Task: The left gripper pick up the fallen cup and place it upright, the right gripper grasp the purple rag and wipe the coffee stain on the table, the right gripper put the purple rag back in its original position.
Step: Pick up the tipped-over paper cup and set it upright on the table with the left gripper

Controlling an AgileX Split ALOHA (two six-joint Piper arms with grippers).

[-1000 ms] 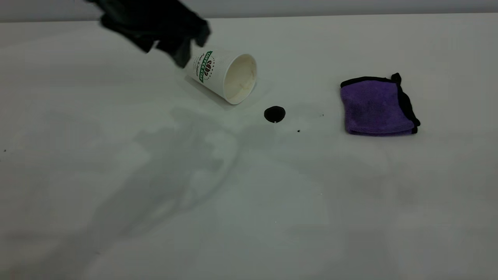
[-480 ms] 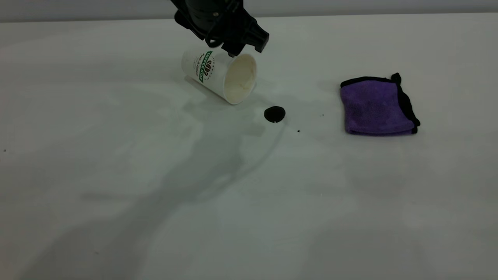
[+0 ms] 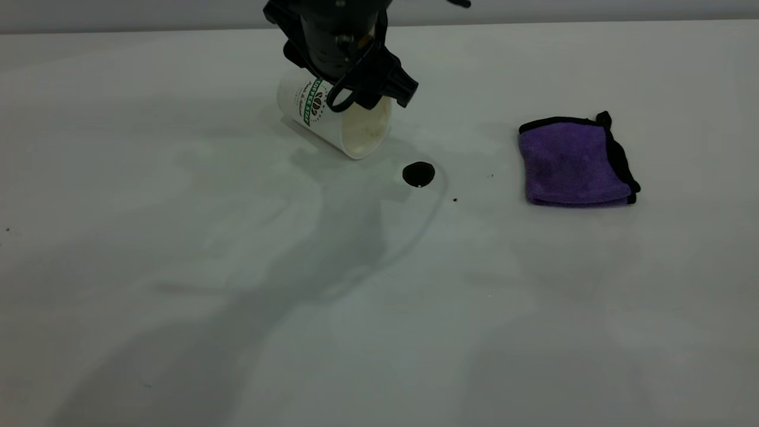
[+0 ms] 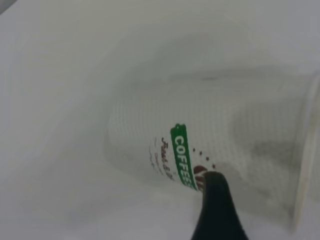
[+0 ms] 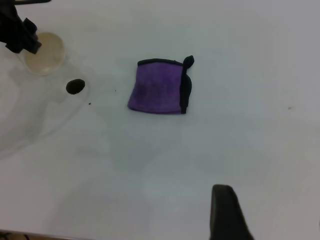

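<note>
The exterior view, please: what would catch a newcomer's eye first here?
First, the black left hand poised over the fallen cup at the table's far middle. Next, the dark coffee stain just in front of the cup's mouth, and the folded purple rag lying apart to its right.

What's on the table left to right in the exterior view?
White paper cup with green band, lying on its side with the left gripper over it → small dark coffee stain → folded purple rag with black trim.
</note>
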